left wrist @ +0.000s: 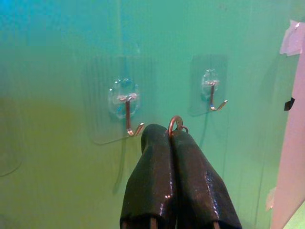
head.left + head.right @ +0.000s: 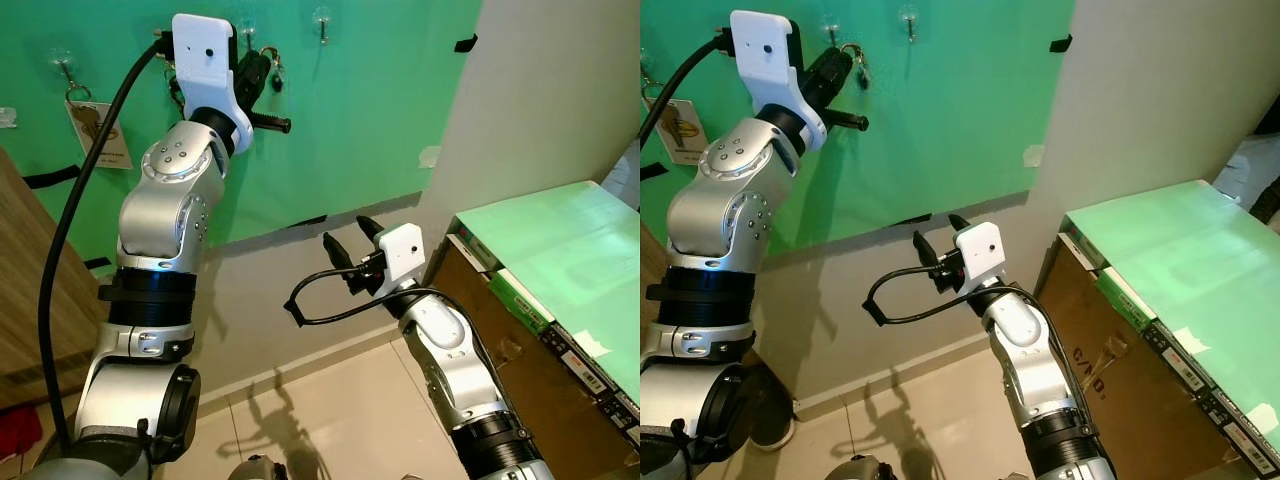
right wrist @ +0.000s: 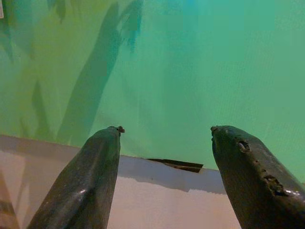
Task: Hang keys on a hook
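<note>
While the left end effector (image 1: 170, 138) is raised high against the green wall (image 2: 380, 110), its two black fingers are pressed together on the key ring (image 1: 175, 125), whose copper loop pokes out just past the tips; the keys (image 2: 272, 68) hang beside the fingers in the head views. The coming move turns on one relation — the ring sits between two clear-backed hooks and slightly lower than their stems. The nearer hook (image 1: 129, 117) lies just to one side of the fingertips in the left wrist view, its upturned tip pointing toward the ring; the other hook (image 1: 213, 98) is farther off on the opposite side. The ring's loop stands roughly upright and edge-on to the wall, so I judge it must rise a little, slide sideways over the hook's tip, then drop.

Room looks adequate: the wall around both hooks is bare, though a third hook (image 2: 66, 72) off to the robot's left already carries a tag (image 2: 98, 132). The right end effector (image 2: 352, 248) is held low and well apart from the hooks, fingers spread and holding nothing — the left arm is clearly the nearer one. A box (image 2: 520, 350) stands to the right, out of the way.
</note>
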Tool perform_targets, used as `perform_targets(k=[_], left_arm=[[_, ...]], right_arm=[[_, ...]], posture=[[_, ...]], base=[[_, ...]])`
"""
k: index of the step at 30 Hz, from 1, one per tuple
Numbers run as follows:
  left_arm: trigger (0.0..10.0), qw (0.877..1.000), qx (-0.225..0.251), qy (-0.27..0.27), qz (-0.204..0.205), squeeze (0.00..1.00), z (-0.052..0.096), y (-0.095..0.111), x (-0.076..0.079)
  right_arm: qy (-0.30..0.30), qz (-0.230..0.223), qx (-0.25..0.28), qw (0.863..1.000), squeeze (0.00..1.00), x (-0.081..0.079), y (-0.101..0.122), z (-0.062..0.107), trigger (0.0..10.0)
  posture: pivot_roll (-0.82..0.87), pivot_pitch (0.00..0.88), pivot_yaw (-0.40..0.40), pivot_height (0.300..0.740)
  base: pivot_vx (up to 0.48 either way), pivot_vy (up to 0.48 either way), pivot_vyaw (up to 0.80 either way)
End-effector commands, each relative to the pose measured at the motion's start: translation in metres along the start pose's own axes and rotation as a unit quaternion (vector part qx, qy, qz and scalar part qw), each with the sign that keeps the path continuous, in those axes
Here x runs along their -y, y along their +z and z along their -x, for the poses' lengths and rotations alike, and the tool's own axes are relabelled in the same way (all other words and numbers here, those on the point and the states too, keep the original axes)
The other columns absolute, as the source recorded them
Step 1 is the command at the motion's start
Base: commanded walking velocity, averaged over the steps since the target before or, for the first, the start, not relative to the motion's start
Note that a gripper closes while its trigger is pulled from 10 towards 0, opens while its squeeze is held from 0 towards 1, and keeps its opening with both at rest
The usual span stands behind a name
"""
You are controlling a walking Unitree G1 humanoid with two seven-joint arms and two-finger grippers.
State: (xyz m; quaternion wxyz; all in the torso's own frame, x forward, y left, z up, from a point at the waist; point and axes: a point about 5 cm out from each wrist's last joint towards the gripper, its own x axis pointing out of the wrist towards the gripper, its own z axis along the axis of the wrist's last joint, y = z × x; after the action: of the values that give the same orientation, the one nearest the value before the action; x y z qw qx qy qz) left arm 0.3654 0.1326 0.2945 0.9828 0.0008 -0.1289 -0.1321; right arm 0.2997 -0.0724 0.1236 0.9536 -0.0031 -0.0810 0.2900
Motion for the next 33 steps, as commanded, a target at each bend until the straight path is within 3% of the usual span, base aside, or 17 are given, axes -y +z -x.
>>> perform_targets(k=[1,15,23,27,31,33], left_arm=[[10.0,1.0,-0.01,0.013,0.015,0.0,-0.002,-0.002,-0.004],[10.0,0.999,-0.006,0.029,0.03,0.0,-0.018,0.0,-0.007],[10.0,0.999,-0.005,0.025,0.029,0.0,-0.015,-0.002,-0.005],[10.0,0.999,-0.016,0.02,0.032,0.0,-0.011,-0.013,0.002],[10.0,0.999,-0.008,0.017,0.026,0.0,-0.009,-0.012,0.005],[10.0,0.999,0.021,0.013,0.033,0.0,-0.007,-0.003,0.007]], right_arm=[[0.004,0.005,0.011,1.0,0.0,-0.001,0.008,-0.001,10.0],[0.003,0.001,0.008,1.0,0.0,-0.004,0.007,0.0,10.0],[0.002,0.001,0.005,1.0,0.0,-0.004,0.006,0.002,10.0],[0.003,0.001,0.002,1.0,0.0,-0.005,0.004,0.002,10.0],[0.004,0.0,0.001,1.0,0.0,-0.006,0.004,0.002,10.0],[0.005,-0.001,0.001,1.0,0.0,-0.006,0.004,0.002,10.0]], posture=[[0.03,0.0,0.014,0.708],[0.01,0.0,0.028,0.708],[0.02,0.0,0.028,0.708],[0.02,0.0,0.026,0.708],[0.02,0.0,0.026,0.708],[0.02,0.0,0.024,0.708]], base=[[0.0,0.0,0.0],[0.0,0.0,0.0],[0.0,0.0,0.0],[0.0,0.0,0.0],[0.0,0.0,0.0],[0.0,0.0,0.0]])
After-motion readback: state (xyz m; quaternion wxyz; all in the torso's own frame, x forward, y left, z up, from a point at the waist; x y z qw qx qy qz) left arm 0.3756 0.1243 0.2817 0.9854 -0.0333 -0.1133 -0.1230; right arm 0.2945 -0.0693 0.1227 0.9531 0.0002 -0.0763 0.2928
